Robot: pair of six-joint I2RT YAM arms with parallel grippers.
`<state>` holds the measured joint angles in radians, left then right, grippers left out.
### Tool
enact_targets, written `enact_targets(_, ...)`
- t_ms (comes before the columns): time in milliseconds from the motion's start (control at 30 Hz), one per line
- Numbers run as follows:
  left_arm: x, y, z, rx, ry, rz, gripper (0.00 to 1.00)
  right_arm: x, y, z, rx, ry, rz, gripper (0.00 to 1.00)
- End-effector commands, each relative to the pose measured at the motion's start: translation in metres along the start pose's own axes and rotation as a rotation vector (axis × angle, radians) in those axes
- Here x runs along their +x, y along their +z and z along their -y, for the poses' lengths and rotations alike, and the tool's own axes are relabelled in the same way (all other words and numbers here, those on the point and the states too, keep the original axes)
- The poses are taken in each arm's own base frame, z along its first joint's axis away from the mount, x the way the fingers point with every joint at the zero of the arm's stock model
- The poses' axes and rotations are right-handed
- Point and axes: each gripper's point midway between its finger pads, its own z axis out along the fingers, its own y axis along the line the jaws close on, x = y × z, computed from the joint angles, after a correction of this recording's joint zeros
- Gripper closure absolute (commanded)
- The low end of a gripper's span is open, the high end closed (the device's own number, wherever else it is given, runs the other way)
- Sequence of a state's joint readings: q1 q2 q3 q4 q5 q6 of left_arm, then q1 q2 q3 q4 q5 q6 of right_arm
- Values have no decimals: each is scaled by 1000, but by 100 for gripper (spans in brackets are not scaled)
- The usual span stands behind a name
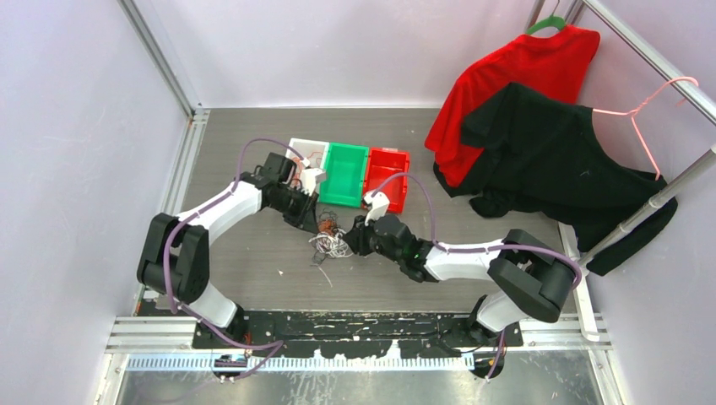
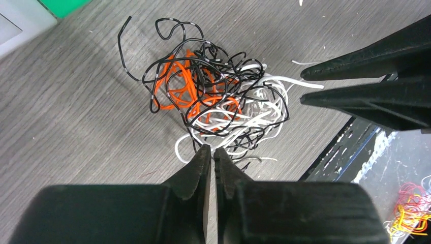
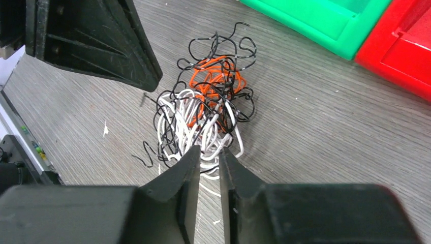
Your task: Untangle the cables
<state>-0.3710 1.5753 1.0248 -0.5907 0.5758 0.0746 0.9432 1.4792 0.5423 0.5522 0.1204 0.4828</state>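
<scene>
Cables [image 2: 213, 96], middle of the table [image 1: 253, 278]: light, springy, snag-prone. We judge outer loops the best holds. Right gripper [image 3: 208, 152] is closing on a white strand [image 3: 173, 117]; left gripper [image 2: 212, 150] is nearly closed, hold unclear.

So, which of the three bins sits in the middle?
The green bin: the white bin is on its left, the red bin on its right.

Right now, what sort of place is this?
Likely a robot lab test cell: an aluminium frame around plain walls, with staged props such as sorting bins and a clothes rail.
</scene>
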Motion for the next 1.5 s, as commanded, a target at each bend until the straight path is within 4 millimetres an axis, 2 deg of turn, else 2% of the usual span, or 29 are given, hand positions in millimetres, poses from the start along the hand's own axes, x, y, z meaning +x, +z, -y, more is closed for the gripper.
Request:
enact_targets(0,-9,-7,1,-15,54,38,96,-22,-3,-4,-31,29,80,79)
enact_targets(67,-8,-15,0,-42,97,38,100,-25,-6,-1,-27,32,91,84)
enact_targets(267,-5,-43,-10,-149,213,60,100,-30,-21,8,-7,22,104,99)
enact_targets(400,-7,-58,-18,-212,259,70,100,-27,-32,18,21,18,112,99)
enact_targets(500,-7,-60,-9,-166,246,73,100,-24,-40,25,46,14,111,99)
enact_targets(567,-6,-56,-1,-116,219,73,92,-21,-43,29,61,14,106,98)
enact_targets(600,-5,-52,3,-88,205,72,86,-18,-43,32,74,12,91,94)
enact_targets(667,-4,-44,9,-49,186,57,73,-12,-43,38,109,-2,54,69)
enact_targets(733,-4,-36,15,-19,184,37,64,-15,-44,40,127,-10,59,56)
enact_targets(800,-5,-31,18,1,170,30,59,-31,-48,39,135,-12,107,46)
enact_targets(900,-11,-27,21,22,148,49,53,-61,-50,30,136,-27,165,38)
enact_targets(1000,-14,-27,21,21,131,50,52,-83,-37,16,120,-22,150,35)
enact_targets(1100,-19,-35,19,8,120,68,53,-78,-14,7,128,-3,47,34)
enact_targets(1233,-29,-53,10,-25,102,123,54,-59,11,5,158,9,-37,38)
enact_targets(1467,-36,-81,-8,-70,77,179,55,-15,34,2,168,18,-178,52)
